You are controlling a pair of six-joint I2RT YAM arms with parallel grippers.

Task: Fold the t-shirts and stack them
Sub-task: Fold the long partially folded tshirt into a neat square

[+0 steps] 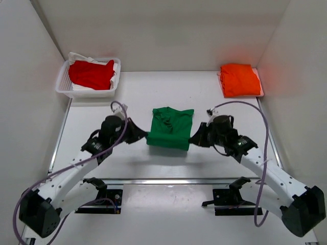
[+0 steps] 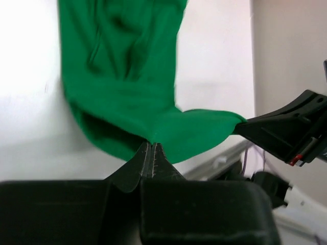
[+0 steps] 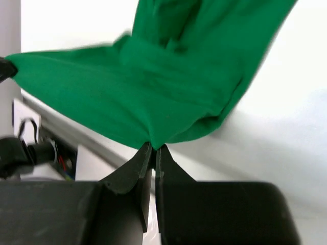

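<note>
At mid-worktop [image 1: 133,92] the green t-shirt [image 1: 170,127] lies with its near edge stretched between the arms. The left jaws are clamped tight on its near-left corner, the right jaws on its near-right corner. The orange t-shirt [image 1: 240,80] sits folded at the far right, and the red t-shirt [image 1: 92,74] lies in the white basket [image 1: 64,88] at the far left.

From above, the tips of the left gripper [image 1: 145,135] and right gripper [image 1: 192,138] vanish at the near corners of the green t-shirt [image 1: 170,127]. In both wrist views its far part runs off the top edge, the cloth blurred. Far left of it, the red t-shirt [image 1: 92,74] hides most of a white cloth [image 1: 77,55].
</note>
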